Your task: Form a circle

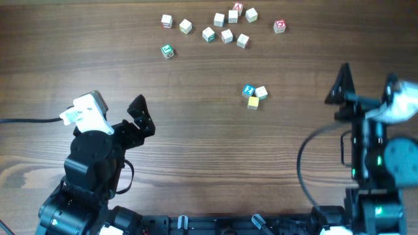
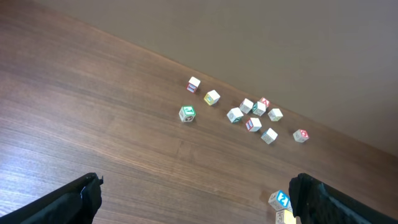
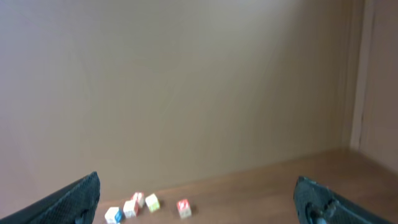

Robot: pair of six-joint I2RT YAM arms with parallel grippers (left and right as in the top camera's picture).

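Note:
Three tiny wooden cubes touch in a cluster at mid-table: a blue-faced cube (image 1: 248, 90), a cream cube (image 1: 261, 92) and a yellow cube (image 1: 253, 102). Nothing on the table forms a circle. My left gripper (image 1: 121, 109) stands open at the near left, well short of them. In the left wrist view the blue-faced cube (image 2: 281, 200) shows just beside the right finger (image 2: 323, 202) of the open left gripper (image 2: 196, 199). At the near right, my right gripper (image 1: 367, 88) is open and holds nothing. The right gripper (image 3: 196, 199) looks across the table.
Several more cubes lie scattered along the far edge (image 1: 226, 36), with a green-faced cube (image 1: 167, 51) apart at the left and a red-faced cube (image 1: 279, 27) at the right. The right wrist view catches the red-faced cube (image 3: 183, 207) below a beige wall.

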